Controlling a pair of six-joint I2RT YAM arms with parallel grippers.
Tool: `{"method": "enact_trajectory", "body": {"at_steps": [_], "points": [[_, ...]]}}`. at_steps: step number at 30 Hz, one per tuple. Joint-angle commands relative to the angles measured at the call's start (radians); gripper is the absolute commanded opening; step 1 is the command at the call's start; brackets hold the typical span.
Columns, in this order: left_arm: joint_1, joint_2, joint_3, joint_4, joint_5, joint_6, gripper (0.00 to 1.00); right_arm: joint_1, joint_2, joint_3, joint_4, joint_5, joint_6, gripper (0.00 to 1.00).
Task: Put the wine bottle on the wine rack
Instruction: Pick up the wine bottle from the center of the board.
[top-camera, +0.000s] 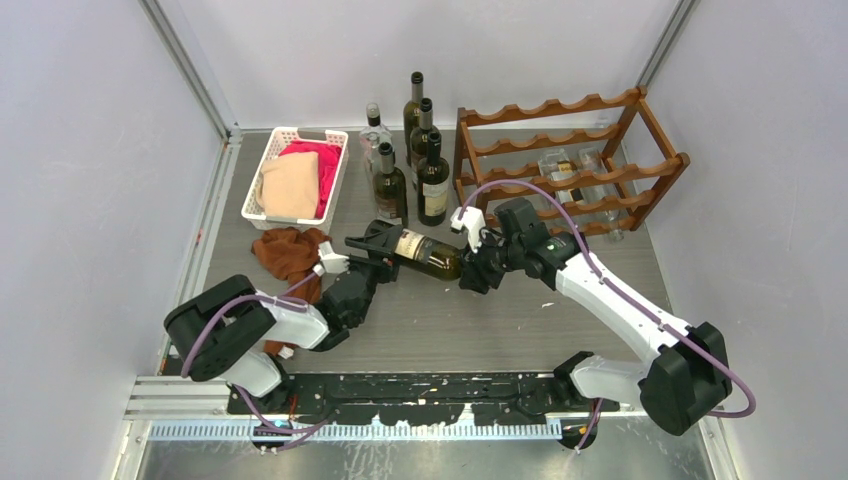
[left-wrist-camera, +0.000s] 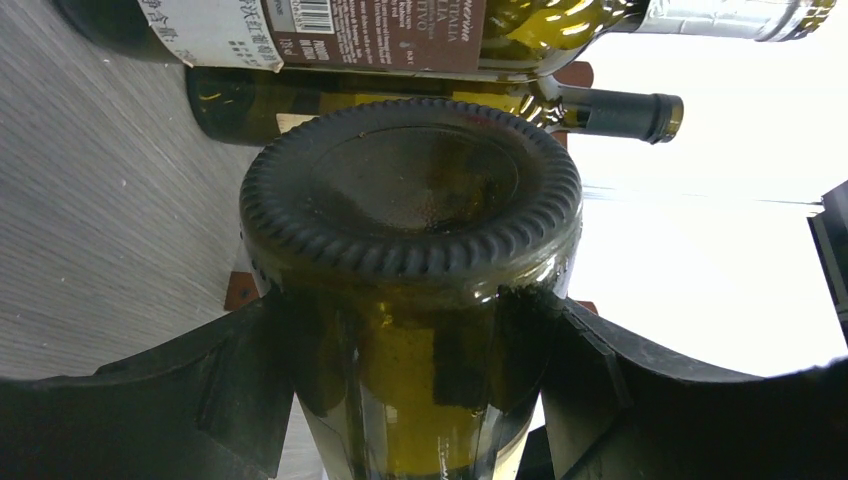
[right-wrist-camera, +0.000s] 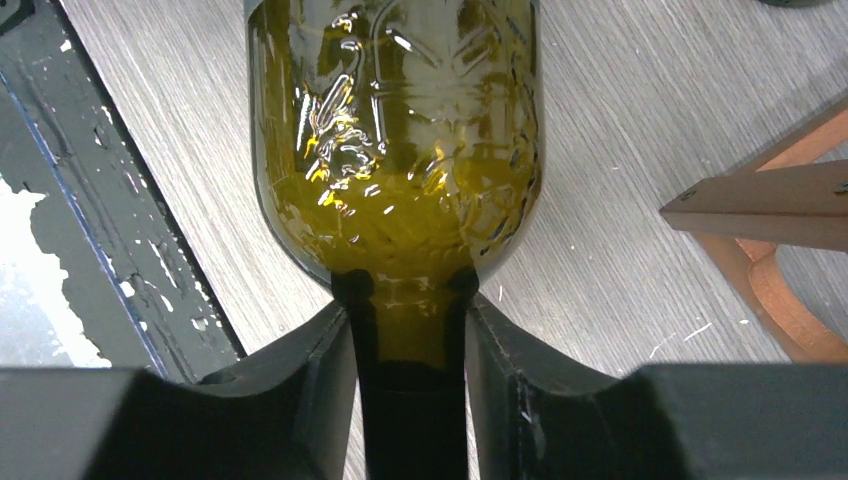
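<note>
Gripping the wine bottle (top-camera: 425, 253) sideways, the left claw (top-camera: 374, 248) clamps its body near the base and the right claw (top-camera: 472, 268) pinches its neck, just in front and left of the wine rack (top-camera: 560, 110). If the arms move out of step, the smooth neck could slip, or the bottle could swing into the standing bottles (top-camera: 433, 185) just behind. Count: five standing bottles, one held, one rack, and seemingly two clear bottles (top-camera: 572, 165) on it.
</note>
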Motion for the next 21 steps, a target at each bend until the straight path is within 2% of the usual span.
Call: {"method": "enact_trajectory", "body": {"at_steps": [1, 7, 11, 13, 16, 18, 20, 21], "points": [[0.002, -0.072, 0.061, 0.116, -0.042, 0.000, 0.00, -0.001, 0.006, 0.037, 0.046, 0.014, 0.022, 0.45], [0.002, -0.054, 0.063, 0.148, -0.030, -0.022, 0.00, -0.002, 0.025, 0.040, 0.047, -0.009, 0.029, 0.48], [0.001, -0.047, 0.061, 0.167, -0.027, -0.027, 0.00, -0.001, 0.023, 0.036, 0.057, -0.017, 0.036, 0.44], [0.001, -0.048, 0.059, 0.168, -0.030, -0.025, 0.00, -0.001, 0.024, 0.036, 0.057, -0.020, 0.036, 0.34], [0.001, -0.049, 0.056, 0.178, -0.030, -0.023, 0.00, -0.001, 0.025, 0.045, 0.045, -0.029, 0.035, 0.11], [0.001, -0.048, 0.054, 0.189, -0.026, -0.012, 0.00, -0.002, 0.022, 0.054, 0.028, -0.042, 0.032, 0.03], [0.001, -0.049, 0.050, 0.197, -0.019, -0.006, 0.08, -0.010, 0.012, 0.058, 0.024, -0.056, 0.030, 0.01], [0.001, -0.048, 0.048, 0.198, -0.014, -0.005, 0.18, -0.015, 0.005, 0.056, 0.026, -0.064, 0.033, 0.01]]}}
